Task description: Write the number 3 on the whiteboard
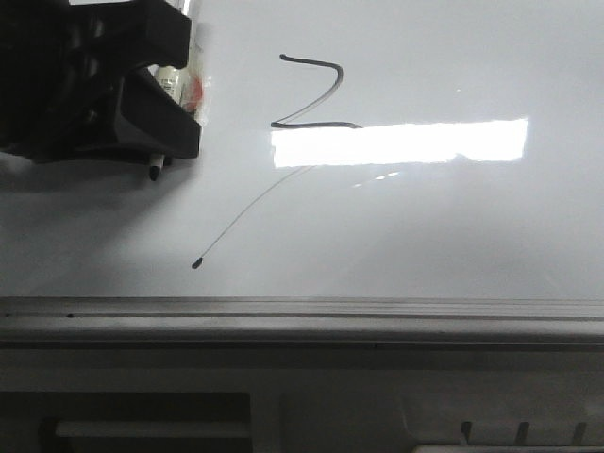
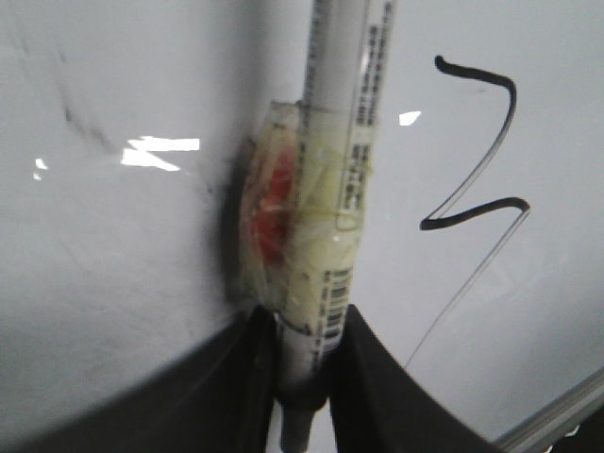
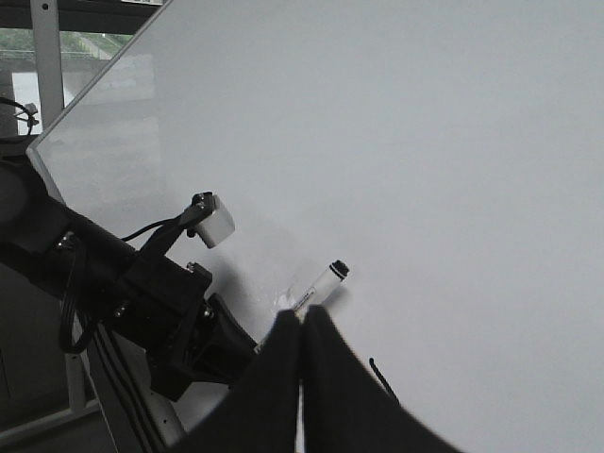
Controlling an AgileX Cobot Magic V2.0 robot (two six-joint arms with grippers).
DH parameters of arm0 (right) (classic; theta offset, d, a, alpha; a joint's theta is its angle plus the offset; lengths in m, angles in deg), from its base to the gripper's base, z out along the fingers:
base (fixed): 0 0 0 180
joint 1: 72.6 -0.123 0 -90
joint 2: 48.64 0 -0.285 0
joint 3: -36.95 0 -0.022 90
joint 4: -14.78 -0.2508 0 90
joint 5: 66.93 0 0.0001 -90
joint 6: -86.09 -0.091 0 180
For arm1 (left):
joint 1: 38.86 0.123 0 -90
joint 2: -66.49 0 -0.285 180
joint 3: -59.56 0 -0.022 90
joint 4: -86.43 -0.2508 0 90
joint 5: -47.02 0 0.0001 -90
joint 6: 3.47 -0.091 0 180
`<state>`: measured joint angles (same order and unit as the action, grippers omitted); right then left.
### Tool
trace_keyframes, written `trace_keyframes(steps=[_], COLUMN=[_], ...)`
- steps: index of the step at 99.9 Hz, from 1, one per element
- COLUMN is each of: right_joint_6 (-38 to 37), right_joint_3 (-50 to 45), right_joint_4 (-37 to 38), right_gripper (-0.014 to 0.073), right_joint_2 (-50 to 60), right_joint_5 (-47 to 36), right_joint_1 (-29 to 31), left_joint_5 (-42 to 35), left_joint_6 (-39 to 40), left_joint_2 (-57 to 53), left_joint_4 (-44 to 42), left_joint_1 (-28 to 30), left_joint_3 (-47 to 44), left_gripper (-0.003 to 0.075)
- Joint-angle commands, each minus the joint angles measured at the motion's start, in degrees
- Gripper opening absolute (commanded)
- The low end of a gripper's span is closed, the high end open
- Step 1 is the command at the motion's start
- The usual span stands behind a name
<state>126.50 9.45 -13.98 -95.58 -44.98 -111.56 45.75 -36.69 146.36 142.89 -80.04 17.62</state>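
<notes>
A white marker [image 2: 330, 189], wrapped in yellowish tape, is clamped between the left fingers [image 2: 307, 368], its dark tip held just off the whiteboard [image 1: 453, 226]. The number 3 [image 1: 313, 92], so far a Z-like squiggle with a thin tail, is drawn well beside that tip. The right fingers [image 3: 302, 335] are pressed together, empty.

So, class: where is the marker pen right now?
Front view, upper left: the marker pen is held in the left gripper, left of the number 3.
</notes>
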Motion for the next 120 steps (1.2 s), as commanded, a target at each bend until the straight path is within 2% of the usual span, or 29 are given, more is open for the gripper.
trace_keyframes(steps=[1,7,12,36,51,58,82,95,102,109,120], right_joint_6=[-0.3,-0.3,-0.3,-0.3,-0.3,-0.3,-0.3,-0.3,-0.3,-0.3,-0.8], right_joint_3=[1.5,1.5,1.5,1.5,1.5,1.5,1.4,0.6,-1.3,-4.2,-9.8], right_joint_4=[-1.2,-1.2,-1.2,-1.2,-1.2,-1.2,-1.2,-1.2,-1.2,-0.6,-0.6], right_gripper=[-0.0052,-0.0052,-0.0052,-0.0052,-0.0052,-0.0052,-0.0051,-0.0050,-0.0050,-0.0050,-0.0050], right_joint_2=[0.2,0.2,0.2,0.2,0.2,0.2,0.2,0.9,2.1,3.7,6.1], right_joint_5=[-3.8,-3.8,-3.8,-3.8,-3.8,-4.0,-3.1,-0.5,-1.0,-3.5,-7.0], right_joint_1=[0.5,0.5,0.5,0.5,0.5,0.5,0.9,1.0,1.0,1.0,2.2], left_joint_5=[-9.3,-10.0,-10.3,-10.5,-10.5,-10.5,-11.3,-6.2,-2.0,0.9,5.0], left_joint_6=[0.3,0.3,0.3,0.3,0.3,0.3,0.3,-1.0,-2.4,-2.6,-2.6], left_joint_2=[2.8,2.8,2.8,2.8,2.2,0.9,-12.4,-24.3,-30.4,-36.0,-43.9], left_joint_4=[0.0,0.0,0.0,0.0,0.0,0.0,-0.4,-8.2,-11.2,-12.7,-13.1], left_joint_1=[1.0,1.0,1.0,1.0,1.0,1.0,1.0,1.0,1.0,1.2,2.4], left_joint_3=[-0.2,-0.2,-0.2,-0.2,0.0,0.2,0.6,0.6,0.6,0.5,-1.0], left_gripper=[0.0217,0.0295,0.0331,0.0370,0.0518,0.0563,0.0567,0.0553,0.0500,0.0404,0.0185])
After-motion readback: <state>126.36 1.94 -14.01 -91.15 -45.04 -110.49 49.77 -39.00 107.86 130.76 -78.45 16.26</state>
